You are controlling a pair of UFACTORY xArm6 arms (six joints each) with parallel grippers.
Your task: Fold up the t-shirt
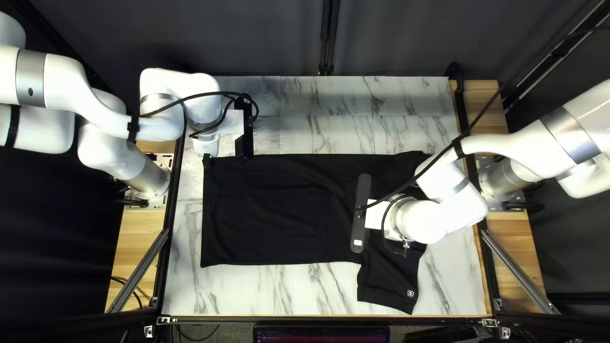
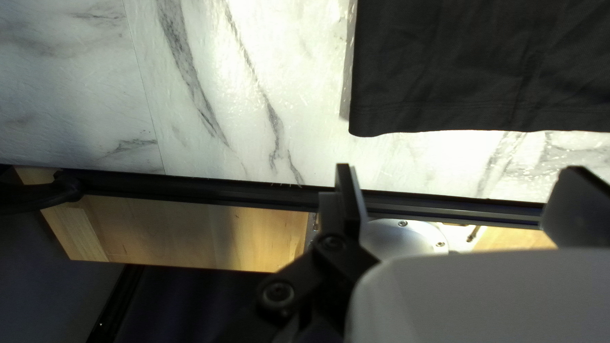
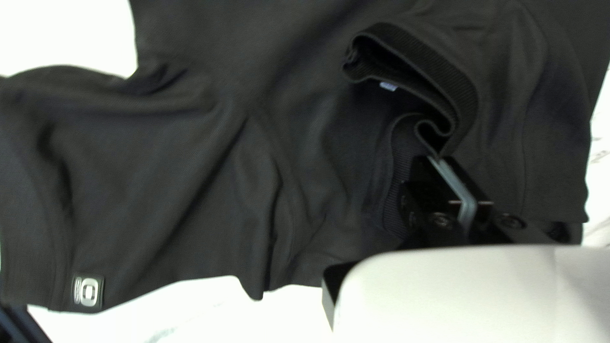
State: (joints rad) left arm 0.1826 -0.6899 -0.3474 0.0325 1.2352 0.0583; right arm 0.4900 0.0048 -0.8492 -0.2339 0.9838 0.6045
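At the left of the top left view, my left hand (image 2: 459,168) is released, its two fingers wide apart with no cloth between them; in the left wrist view the shirt's square hem corner lies just ahead of them.

Next comes the t-shirt (image 1: 273,209), dark, hem toward the left, spread out on the bench (image 1: 318,289). One sleeve (image 1: 387,279) reaches toward the near edge, a small badge (image 3: 88,291) near its end.

Further right, my right hand (image 3: 435,160) is clenched, the fingers pinching what looks like a fold of the collar (image 3: 445,76), which stands bunched and partly open.

I judge this to be the grasping step that opens a fold: collar caught, hem corner yet to be taken. The next move calls for lowering the left hand over the far hem corner and closing on it, then raising both ends evenly and carrying that side toward the near one. Lifting from the right alone would likely skew the body.

Counted: one t-shirt, one collar, one badge, two hands, one bench. One sleeve shows plainly; the other I cannot make out for certain.
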